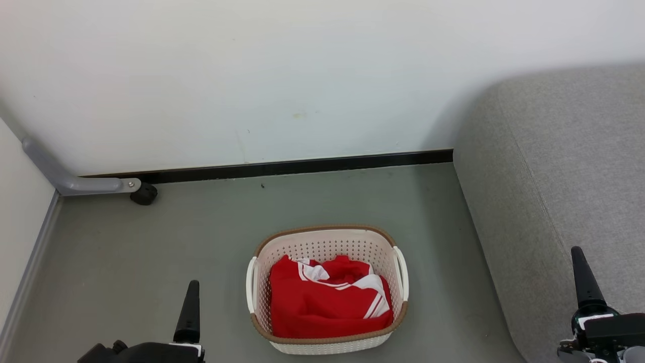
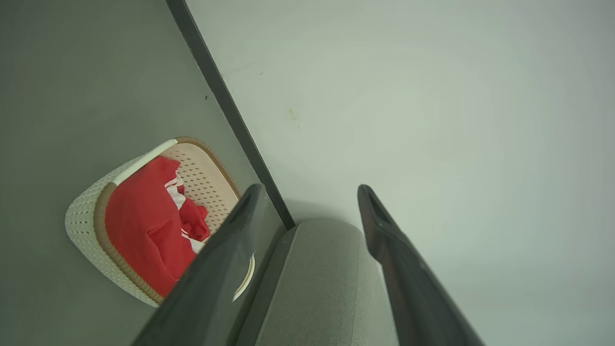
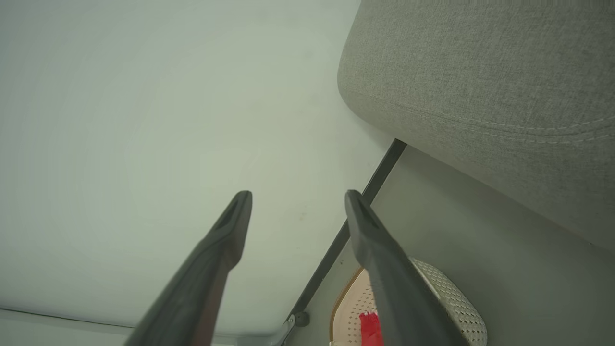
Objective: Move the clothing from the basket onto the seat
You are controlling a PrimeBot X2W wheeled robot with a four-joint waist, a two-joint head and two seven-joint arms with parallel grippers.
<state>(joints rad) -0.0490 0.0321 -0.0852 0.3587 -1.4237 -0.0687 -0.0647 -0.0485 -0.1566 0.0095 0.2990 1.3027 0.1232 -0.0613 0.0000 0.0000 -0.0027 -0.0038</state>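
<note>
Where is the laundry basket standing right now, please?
In the head view, the basket stands on the grey floor at lower centre, to the left of the seat, with the red clothing inside it.

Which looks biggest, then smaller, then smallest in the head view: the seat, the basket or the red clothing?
1. the seat
2. the basket
3. the clothing, lying inside the basket

A plain white wall (image 1: 252,75) stands well beyond the left fingers (image 1: 188,312), a black skirting (image 1: 302,165) along its base. Grey-green floor (image 1: 201,227) spreads ahead of the fingers. Ahead and left of them, a grey tube (image 1: 85,185) ends beside a black foot (image 1: 143,194).
</note>
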